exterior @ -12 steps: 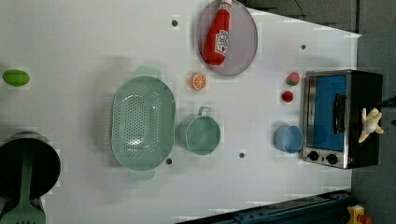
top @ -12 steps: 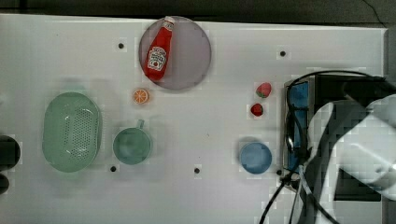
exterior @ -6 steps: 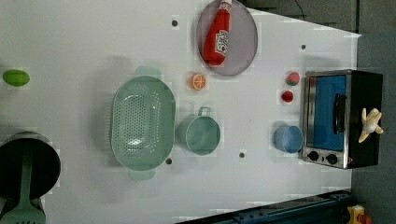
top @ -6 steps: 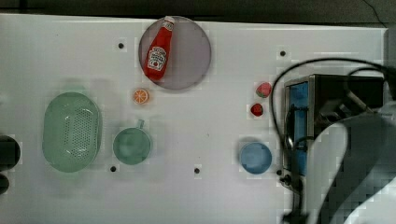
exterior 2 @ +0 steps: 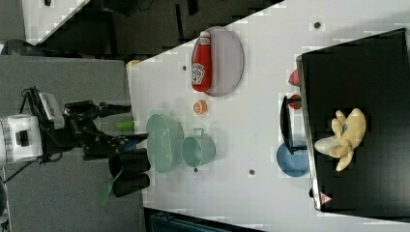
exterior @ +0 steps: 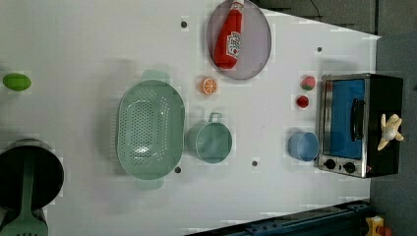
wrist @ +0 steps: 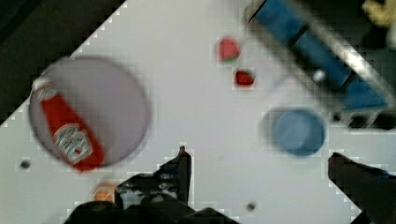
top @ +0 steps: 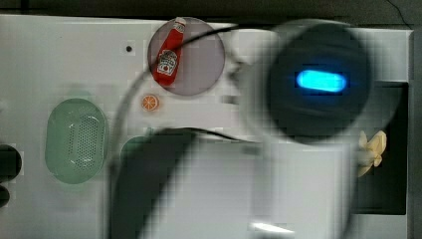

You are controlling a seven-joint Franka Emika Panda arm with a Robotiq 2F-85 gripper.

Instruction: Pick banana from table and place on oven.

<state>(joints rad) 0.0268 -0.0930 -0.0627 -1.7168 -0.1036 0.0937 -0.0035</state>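
White tabletop (exterior: 98,39) ran under everything I could see, with a few small dark holes in it and dark floor past its edges; on it I counted one grey plate (exterior: 255,49) carrying one ketchup bottle (exterior: 230,37), one orange slice (exterior: 208,86) just beside the plate, one pale green colander (exterior: 150,129), one green mug (exterior: 212,141) touching the colander's side in the left view, one blue cup (exterior: 302,146) just in front of the oven (exterior: 361,125), two small red fruits (exterior: 308,82) near the oven's upper corner in the left view, one green lime-like thing (exterior: 16,81) well apart at the left view's left edge, and one dark pot (exterior: 29,172) with a green utensil in it at the left view's lower left; one banana (exterior 2: 344,136) lay on the oven's matte black top, toward its front edge above the handle, peel ends splayed, and I saw it too in the left view (exterior: 389,131) and at the top view's right (top: 370,148); in the top view my arm (top: 308,89) loomed blurred over the middle, a blue light on it; from the wrist view I saw the gripper (wrist: 261,172) spread wide with nothing between its two dark fingers (wrist: 180,170), above bare table near the blue cup; the right view showed a robot gripper against grey floor beyond the table's far end.
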